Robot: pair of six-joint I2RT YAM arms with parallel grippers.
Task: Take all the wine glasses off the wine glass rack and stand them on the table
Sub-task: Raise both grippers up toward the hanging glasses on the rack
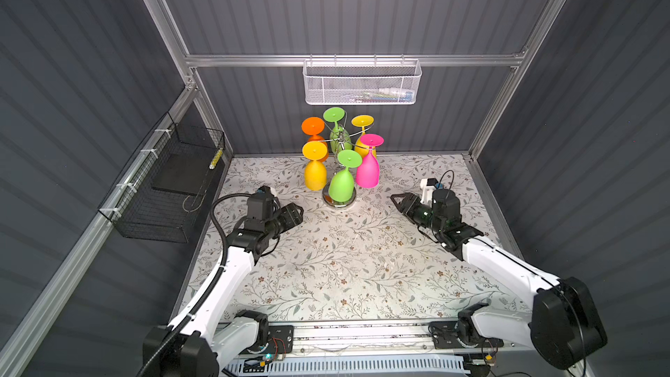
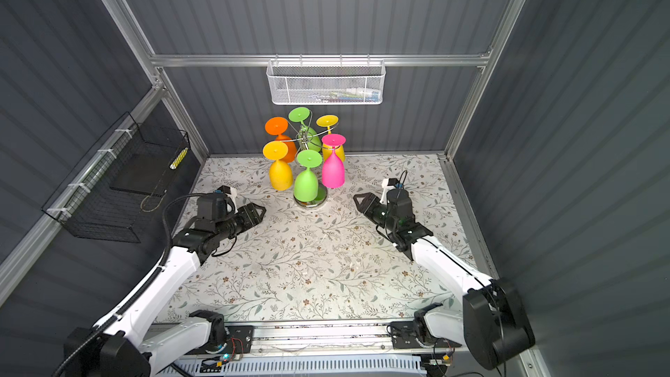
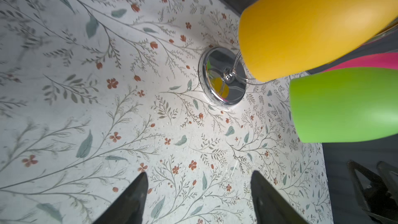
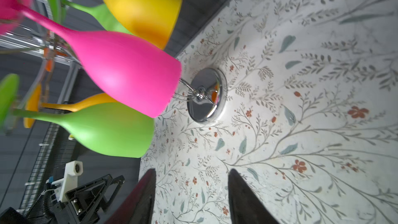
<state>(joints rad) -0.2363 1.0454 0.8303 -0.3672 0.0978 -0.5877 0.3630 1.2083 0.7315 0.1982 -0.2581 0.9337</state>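
Note:
The wine glass rack [image 1: 339,202] stands at the back middle of the floral table; its chrome disc base shows in both wrist views [image 3: 234,91] [image 4: 202,108]. Several wine glasses hang upside down from its arms: pink [image 1: 368,172], green [image 1: 341,184] and yellow [image 1: 314,174] at the front, and orange [image 1: 313,126], green [image 1: 334,114] and yellow [image 1: 362,120] behind. My left gripper [image 1: 299,210] [image 3: 199,173] is open, well above the table, to the left of the base. My right gripper [image 1: 395,198] [image 4: 192,170] is open on the right. Nothing lies between either pair of fingers.
A white mesh basket [image 1: 362,83] hangs on the back wall above the rack. A black wire basket [image 1: 163,183] is fixed to the left wall. Grey walls close the table on three sides, and the arms' rail [image 1: 348,335] runs along the front.

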